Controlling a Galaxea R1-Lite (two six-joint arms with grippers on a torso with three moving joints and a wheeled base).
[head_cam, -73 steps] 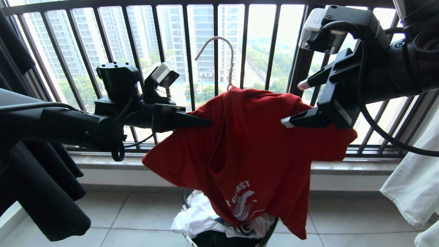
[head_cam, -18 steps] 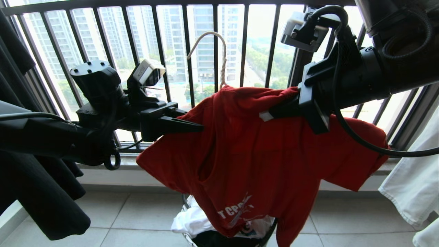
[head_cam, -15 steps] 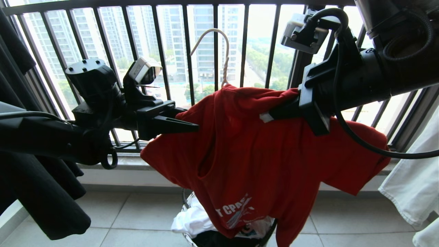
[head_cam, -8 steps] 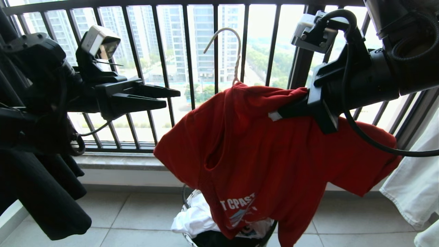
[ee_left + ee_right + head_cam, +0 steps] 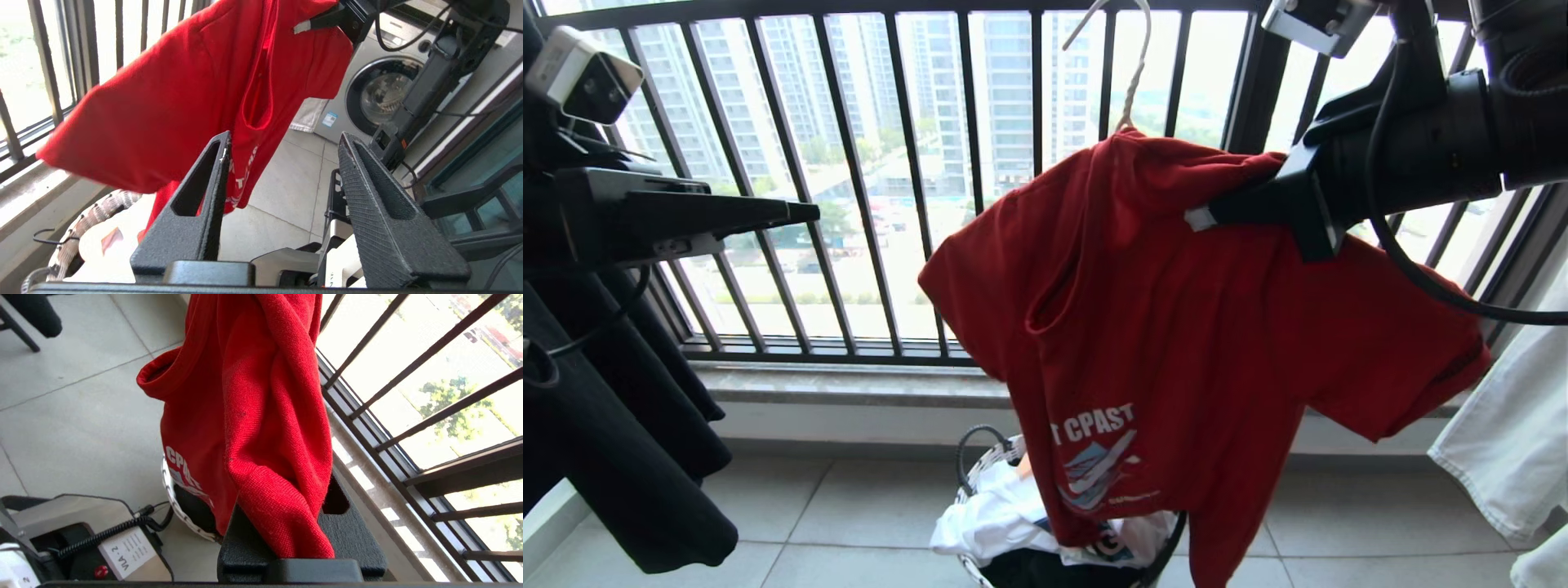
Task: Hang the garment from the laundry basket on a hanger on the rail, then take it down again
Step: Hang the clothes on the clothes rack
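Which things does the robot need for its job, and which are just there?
Needed: red shirt, hanger, basket, right pincer.
Just there: black clothes, white cloth, washing machine, window bars.

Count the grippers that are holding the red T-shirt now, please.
1. The right gripper is shut on the red T-shirt near its collar, on the white wire hanger. The left gripper stands open, apart from it.
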